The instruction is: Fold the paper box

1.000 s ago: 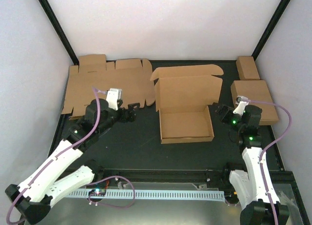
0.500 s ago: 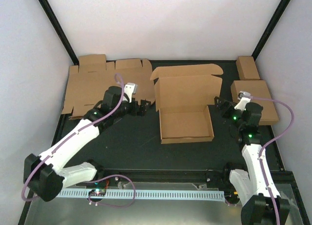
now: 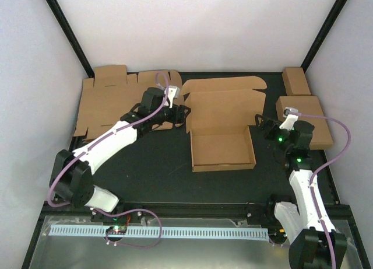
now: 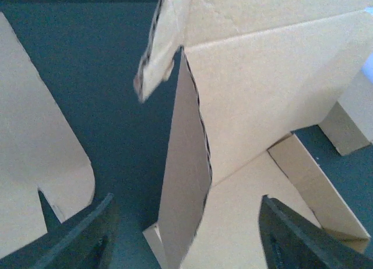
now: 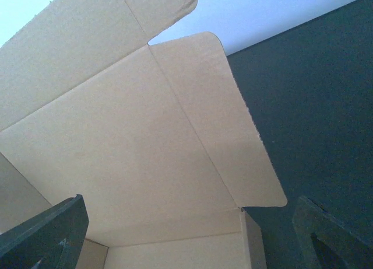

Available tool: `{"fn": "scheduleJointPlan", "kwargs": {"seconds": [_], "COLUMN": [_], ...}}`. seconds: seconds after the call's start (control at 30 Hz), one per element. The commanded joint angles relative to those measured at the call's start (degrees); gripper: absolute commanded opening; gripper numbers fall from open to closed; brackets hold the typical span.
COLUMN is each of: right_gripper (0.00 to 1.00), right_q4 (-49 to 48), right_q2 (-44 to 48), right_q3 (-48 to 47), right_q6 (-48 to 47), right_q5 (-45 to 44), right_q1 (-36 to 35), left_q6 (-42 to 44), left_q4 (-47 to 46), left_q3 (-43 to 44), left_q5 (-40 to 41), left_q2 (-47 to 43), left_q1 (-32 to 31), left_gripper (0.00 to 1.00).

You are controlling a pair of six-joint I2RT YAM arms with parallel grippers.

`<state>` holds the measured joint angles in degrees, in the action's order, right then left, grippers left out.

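Observation:
The paper box [image 3: 221, 147] sits mid-table as a shallow tray with its lid panel raised at the back and a rounded top flap [image 3: 224, 83] behind it. My left gripper [image 3: 183, 112] is at the box's back left corner. In the left wrist view it [image 4: 186, 237] is open, and the box's upright left side flap [image 4: 186, 181] stands between its fingers without touching either. My right gripper [image 3: 260, 125] is open beside the box's right edge. In the right wrist view it [image 5: 189, 245] faces the lid's inside [image 5: 116, 152] and the rounded right flap [image 5: 233, 123].
Flat die-cut cardboard sheets [image 3: 113, 102] lie at the back left, under the left arm. A folded brown box [image 3: 303, 118] and a small oblong box [image 3: 296, 80] stand at the back right by the right arm. White walls close in the sides and back.
My left arm has swung right, off the flat sheets to the box's left side flap, and its jaws have narrowed a little. The right gripper has barely moved.

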<state>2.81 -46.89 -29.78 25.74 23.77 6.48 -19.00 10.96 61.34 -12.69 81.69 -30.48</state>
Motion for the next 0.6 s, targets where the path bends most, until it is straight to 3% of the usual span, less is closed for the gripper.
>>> {"fn": "scheduleJointPlan", "kwargs": {"seconds": [0.0, 0.07, 0.2, 0.23, 0.37, 0.57], "right_gripper": [1.0, 1.0, 1.0, 1.0, 1.0, 1.0], "right_q4": [-2.4, -2.63, -2.38, -2.29, -2.3, -4.76], "right_q2": [-0.52, -0.57, -0.33, -0.19, 0.46, 0.3], "right_q3": [-1.62, -1.51, -1.57, -1.58, -1.38, -0.59], "right_q6": [-1.04, -1.04, -1.48, -1.62, -2.18, -1.55], "right_q5": [0.3, 0.2, -0.31, -0.55, -0.54, 2.27], "right_q1": [0.11, 0.09, 0.14, 0.18, 0.12, 0.07], "left_q6": [-0.8, -0.8, 0.83, 1.29, 5.15, 13.35], "left_q4": [-1.29, -0.14, 3.22, 4.86, 8.47, 16.59], "left_q3": [5.63, 7.4, 10.41, 11.28, 11.47, 11.76], "left_q5": [3.47, 4.63, 8.91, 10.58, 15.76, 16.42], "left_q2": [4.1, 5.89, 6.55, 6.06, 1.77, -3.98], "left_q1": [-0.86, -1.19, -2.89, -3.44, -4.12, -3.53], "left_gripper": [0.62, 0.48, 0.07, 0.02, 0.01, 0.02]}}
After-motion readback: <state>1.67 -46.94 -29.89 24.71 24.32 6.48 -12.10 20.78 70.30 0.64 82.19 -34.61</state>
